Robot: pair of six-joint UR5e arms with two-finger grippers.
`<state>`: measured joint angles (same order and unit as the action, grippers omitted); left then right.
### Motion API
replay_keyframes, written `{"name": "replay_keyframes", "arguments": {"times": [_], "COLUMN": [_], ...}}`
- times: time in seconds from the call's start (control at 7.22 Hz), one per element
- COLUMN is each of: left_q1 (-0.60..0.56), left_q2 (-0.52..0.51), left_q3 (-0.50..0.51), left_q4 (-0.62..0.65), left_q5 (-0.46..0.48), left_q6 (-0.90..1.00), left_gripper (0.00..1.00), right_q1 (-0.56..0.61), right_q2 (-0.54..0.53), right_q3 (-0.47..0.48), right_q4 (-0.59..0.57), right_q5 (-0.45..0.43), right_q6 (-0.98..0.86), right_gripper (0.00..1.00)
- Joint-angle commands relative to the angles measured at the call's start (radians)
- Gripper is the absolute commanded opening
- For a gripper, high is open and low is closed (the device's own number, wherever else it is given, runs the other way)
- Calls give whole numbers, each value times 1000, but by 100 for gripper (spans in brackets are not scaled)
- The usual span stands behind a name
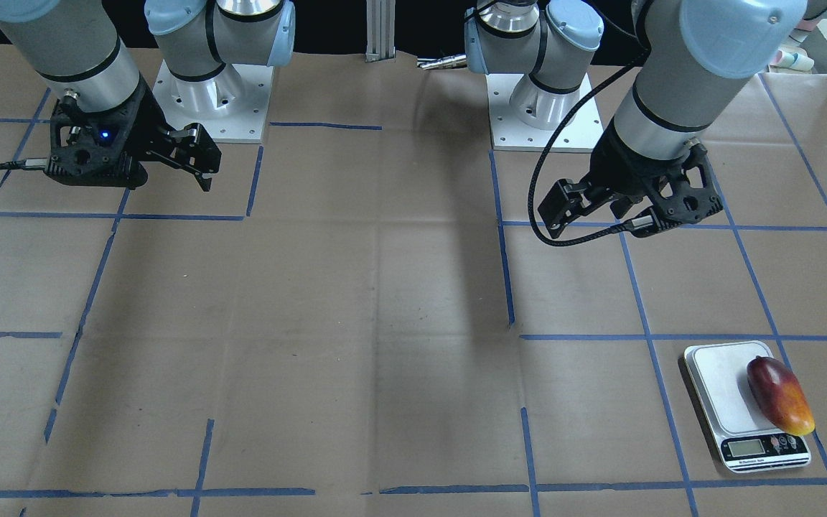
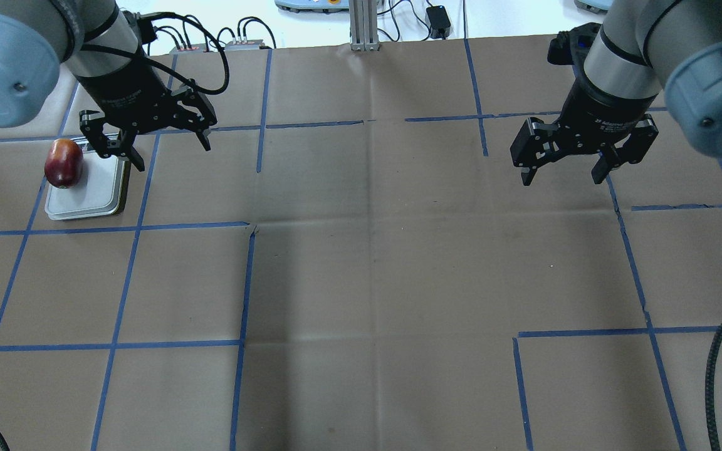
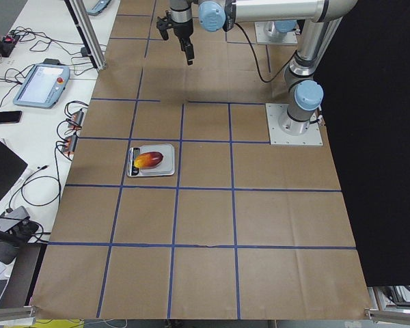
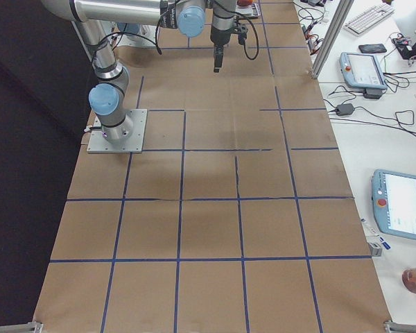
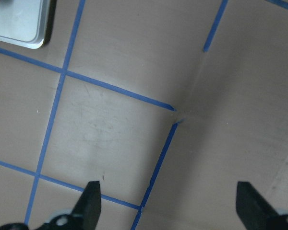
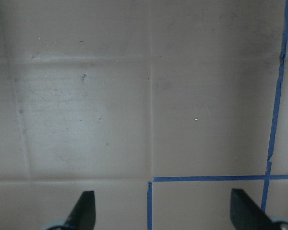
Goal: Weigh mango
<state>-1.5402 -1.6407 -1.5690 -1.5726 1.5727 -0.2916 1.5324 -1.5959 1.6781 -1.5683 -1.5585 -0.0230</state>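
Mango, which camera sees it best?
The exterior front-facing view: the whole mango shows, red to yellow tip, along the scale's edge. Overhead exterior shows it end-on and short, exterior left tiny. The rest show no clear mango.

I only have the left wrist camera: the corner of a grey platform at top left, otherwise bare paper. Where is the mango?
Observer: The mango lies on the scale, along one long edge of its platform.
Operator: Which way does it point?
Observer: Its yellow tip points toward the end with the display.
Operator: Is either gripper on it?
Observer: No. The left gripper hangs open, clear of the mango, and the right gripper is open far across the table.
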Motion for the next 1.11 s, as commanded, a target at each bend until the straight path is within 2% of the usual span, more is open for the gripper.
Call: {"name": "replay_keyframes", "arguments": {"times": [0.0,0.14,0.97], "left_q1": [-17,-33,-37], "left_q2": [56,59,61], "left_q3": [-49,-43,-28], "left_q4": [0,0,3], "left_q5": [0,4,4], "left_q6": [19,64,71], "left_gripper": [100,100,100], "right_q1": [0,0,0], "right_q2": [1,-1,-1], "right_q3": [0,0,0], "right_q4": [1,-1,-1], "right_q5": [0,0,0], "right_q6": [0,0,0], "right_gripper": [100,100,100]}}
